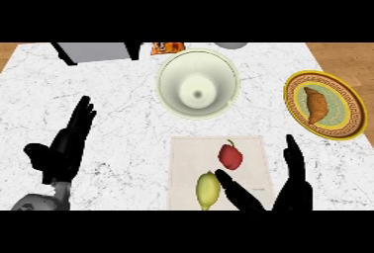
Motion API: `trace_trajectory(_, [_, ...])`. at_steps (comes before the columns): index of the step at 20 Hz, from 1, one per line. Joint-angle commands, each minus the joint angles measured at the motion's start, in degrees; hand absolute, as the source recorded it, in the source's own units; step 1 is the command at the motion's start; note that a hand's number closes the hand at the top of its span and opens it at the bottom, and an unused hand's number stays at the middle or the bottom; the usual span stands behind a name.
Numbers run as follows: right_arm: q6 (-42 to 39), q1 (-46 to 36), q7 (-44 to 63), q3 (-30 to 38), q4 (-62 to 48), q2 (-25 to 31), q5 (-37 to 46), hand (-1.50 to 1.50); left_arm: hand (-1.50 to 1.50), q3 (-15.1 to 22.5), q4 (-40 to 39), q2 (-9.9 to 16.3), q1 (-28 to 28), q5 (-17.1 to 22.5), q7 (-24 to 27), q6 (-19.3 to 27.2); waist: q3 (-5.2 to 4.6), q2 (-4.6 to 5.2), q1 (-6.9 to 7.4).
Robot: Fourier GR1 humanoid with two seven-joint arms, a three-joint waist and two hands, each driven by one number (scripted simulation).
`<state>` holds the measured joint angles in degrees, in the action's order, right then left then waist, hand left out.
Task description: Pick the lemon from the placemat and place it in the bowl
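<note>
Lemon (pixel 208 190) lies on the placemat (pixel 187 163), below the red pepper (pixel 231 155). Right hand (pixel 286 190) is spread wide beside it, thumb touching or nearly so, holding nothing. Step: approach. Next, judged: close round the lemon, lift, carry to the bowl (pixel 199 84). Left hand (pixel 67 143) is held with fingers straight above the bench (pixel 87 89).

Kitchen: marble counter (pixel 110 89), bowl (pixel 199 84), croissant (pixel 317 105) on plate (pixel 350 106).

Under me spreads a white marble counter (pixel 110 89) veined grey, with wooden floor (pixel 343 54) beyond its right and far-left edges, evenly lit.
</note>
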<state>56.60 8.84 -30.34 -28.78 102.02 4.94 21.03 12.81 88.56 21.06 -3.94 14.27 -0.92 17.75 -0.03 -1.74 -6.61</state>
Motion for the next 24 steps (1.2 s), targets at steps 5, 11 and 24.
trace_trajectory(5, [25.2,24.5,-6.0,-17.5,0.9,-4.8,11.7,-1.5,0.0,2.2,0.7,-2.2,-2.0,-1.4,-0.1,0.3,-0.04,1.16,2.85])
trace_trajectory(11, [28.8,33.6,0.4,-24.8,-3.4,-4.9,15.3,-1.5,0.0,1.9,-0.2,-2.7,-6.9,-2.3,-3.4,0.3,-0.03,1.89,4.45])
trace_trajectory(24, [25.3,29.6,20.0,-20.1,-9.7,-4.9,22.9,-1.5,0.0,1.2,-3.3,-6.1,-6.7,-3.8,-0.2,-2.6,-0.1,2.27,6.47])
